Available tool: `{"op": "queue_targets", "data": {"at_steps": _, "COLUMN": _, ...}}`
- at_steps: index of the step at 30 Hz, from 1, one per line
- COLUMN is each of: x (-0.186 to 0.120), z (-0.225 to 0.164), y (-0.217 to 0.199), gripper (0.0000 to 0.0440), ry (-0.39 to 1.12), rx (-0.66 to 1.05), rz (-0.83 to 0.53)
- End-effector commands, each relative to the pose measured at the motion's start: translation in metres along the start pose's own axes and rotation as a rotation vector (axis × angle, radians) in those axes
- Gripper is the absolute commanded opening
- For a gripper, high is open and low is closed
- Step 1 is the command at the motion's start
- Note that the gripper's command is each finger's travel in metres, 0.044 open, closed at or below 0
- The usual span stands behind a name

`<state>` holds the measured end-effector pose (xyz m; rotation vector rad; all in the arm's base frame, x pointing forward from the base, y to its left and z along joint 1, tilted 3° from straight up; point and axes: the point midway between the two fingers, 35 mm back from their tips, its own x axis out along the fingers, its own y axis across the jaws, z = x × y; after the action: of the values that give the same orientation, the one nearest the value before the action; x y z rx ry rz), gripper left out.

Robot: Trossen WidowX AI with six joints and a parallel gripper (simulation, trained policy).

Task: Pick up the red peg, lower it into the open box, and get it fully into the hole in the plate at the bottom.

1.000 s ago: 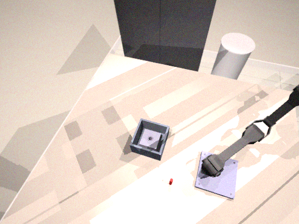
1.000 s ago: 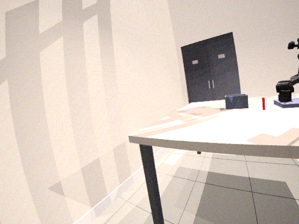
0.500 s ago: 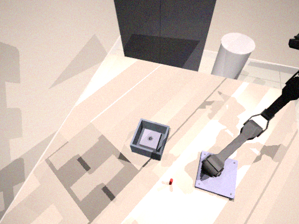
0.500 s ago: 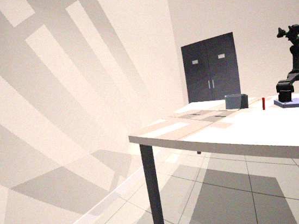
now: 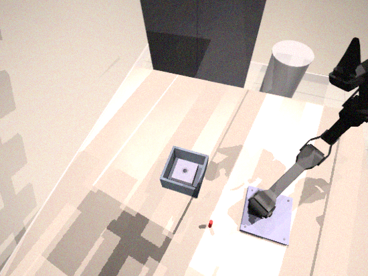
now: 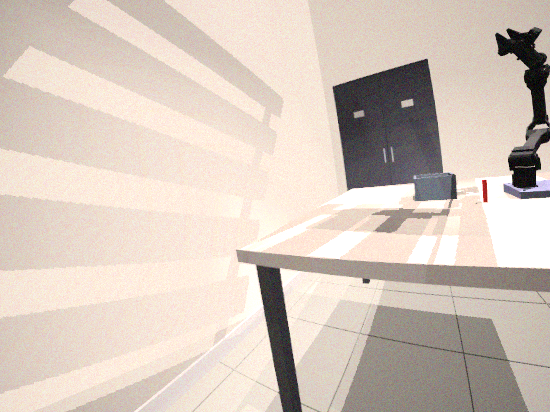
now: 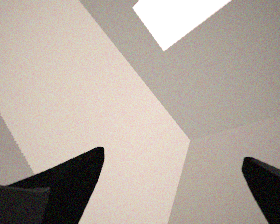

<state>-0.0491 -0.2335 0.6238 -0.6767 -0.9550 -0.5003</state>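
The red peg (image 5: pixel 210 224) (image 6: pixel 484 191) stands upright on the table, between the box and the arm's base. The open blue-grey box (image 5: pixel 178 187) (image 6: pixel 432 188) stands on the table, to the peg's upper left in the top view. Inside, the pale lavender plate (image 5: pixel 191 177) shows a round hole (image 5: pixel 185 170) with nothing in it. My gripper (image 7: pixel 171 158) is wide open and empty, raised high above the table and far from the peg. The wrist view shows only pale wall surfaces beyond the fingers, with neither peg nor box.
The arm stands on a lavender base plate (image 5: pixel 274 227) (image 6: pixel 515 191) at the right. A grey cylindrical bin (image 5: pixel 284 75) and a dark double-door cabinet (image 5: pixel 227 25) (image 6: pixel 390 132) stand beyond the table's far edge. Patchy light and shadow lie across the table (image 5: pixel 130 142) (image 6: pixel 345 224).
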Motion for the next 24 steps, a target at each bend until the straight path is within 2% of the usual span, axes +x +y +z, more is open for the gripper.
{"op": "queue_targets", "data": {"at_steps": 1, "x": 0.009, "z": 0.017, "y": 0.049, "gripper": 0.0440, "ry": -0.012, "rx": 0.058, "rz": 0.128}}
{"op": "queue_targets", "data": {"at_steps": 12, "x": 0.009, "z": 0.050, "y": 0.183, "gripper": 0.0440, "ry": 0.041, "rx": 0.202, "rz": 0.474}}
{"op": "queue_targets", "data": {"at_steps": 24, "x": -0.031, "z": 0.056, "y": 0.319, "gripper": 0.0438, "ry": 0.258, "rx": 0.326, "rz": 0.809}}
